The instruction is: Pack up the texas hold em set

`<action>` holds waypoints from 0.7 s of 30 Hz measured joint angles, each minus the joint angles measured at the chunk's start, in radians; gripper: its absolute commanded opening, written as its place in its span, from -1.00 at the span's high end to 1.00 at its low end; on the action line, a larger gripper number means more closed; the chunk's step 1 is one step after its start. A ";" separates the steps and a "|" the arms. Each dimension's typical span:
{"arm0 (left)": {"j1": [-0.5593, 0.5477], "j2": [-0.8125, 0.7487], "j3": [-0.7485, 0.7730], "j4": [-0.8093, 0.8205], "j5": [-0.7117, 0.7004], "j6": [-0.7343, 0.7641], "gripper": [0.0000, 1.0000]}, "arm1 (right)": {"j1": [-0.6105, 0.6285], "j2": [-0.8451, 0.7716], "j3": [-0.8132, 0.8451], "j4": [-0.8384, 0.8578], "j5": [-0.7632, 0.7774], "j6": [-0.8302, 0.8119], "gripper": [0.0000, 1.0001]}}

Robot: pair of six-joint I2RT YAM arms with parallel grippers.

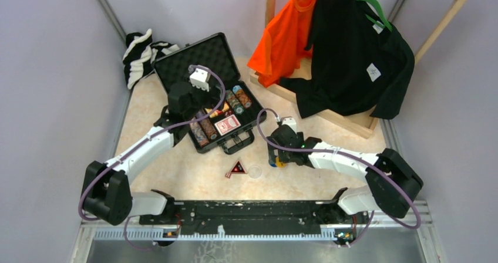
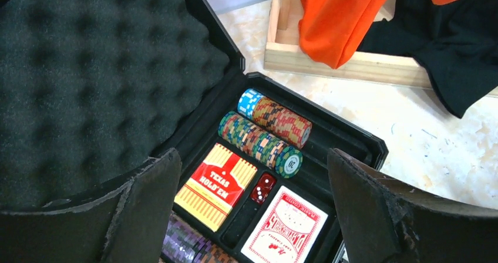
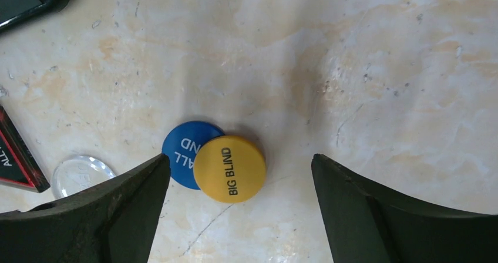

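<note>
The black briefcase (image 1: pixel 176 69) lies open with its foam lid (image 2: pixel 88 81) laid back. In its tray are rows of multicoloured poker chips (image 2: pixel 267 131), a red-and-yellow Texas Hold'em card box (image 2: pixel 217 184), a red die (image 2: pixel 263 188) and a red card deck (image 2: pixel 286 228). My left gripper (image 2: pixel 253 157) hovers open over the tray, holding nothing. My right gripper (image 3: pixel 241 160) is open just above the table. A yellow BIG BLIND disc (image 3: pixel 229 168) overlapping a blue disc (image 3: pixel 179 148) lies between its fingers. A clear disc (image 3: pixel 79 174) and the black-red triangle (image 1: pixel 236 169) lie left of them.
A wooden rack (image 1: pixel 329 113) with an orange shirt (image 1: pixel 288 34) and a black shirt (image 1: pixel 352 57) stands at the back right. A black-and-white striped cloth (image 1: pixel 141 54) lies behind the case by the left wall. The case's handle (image 1: pixel 238 142) faces the loose pieces.
</note>
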 measured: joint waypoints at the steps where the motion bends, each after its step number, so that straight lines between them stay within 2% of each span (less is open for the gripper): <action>1: -0.001 0.000 0.000 0.013 0.000 -0.003 -0.97 | 0.003 0.002 -0.003 -0.001 -0.006 0.004 -0.74; 5: -0.003 0.000 -0.001 0.033 0.000 -0.004 -0.97 | 0.026 0.039 -0.008 0.015 -0.022 0.020 -0.45; 10: -0.003 0.000 -0.011 0.045 -0.004 -0.002 -0.97 | 0.045 0.071 -0.007 0.023 -0.008 0.034 -0.40; 13: -0.003 0.000 -0.013 0.046 -0.004 0.000 -0.96 | 0.053 0.071 -0.006 0.021 0.005 0.041 -0.20; 18: -0.003 0.010 -0.027 0.058 -0.003 0.000 -0.96 | 0.058 0.071 -0.007 0.018 0.008 0.067 -0.12; 21: -0.003 0.027 -0.032 0.060 -0.002 0.000 -0.95 | 0.062 0.071 -0.007 0.013 0.013 0.080 0.08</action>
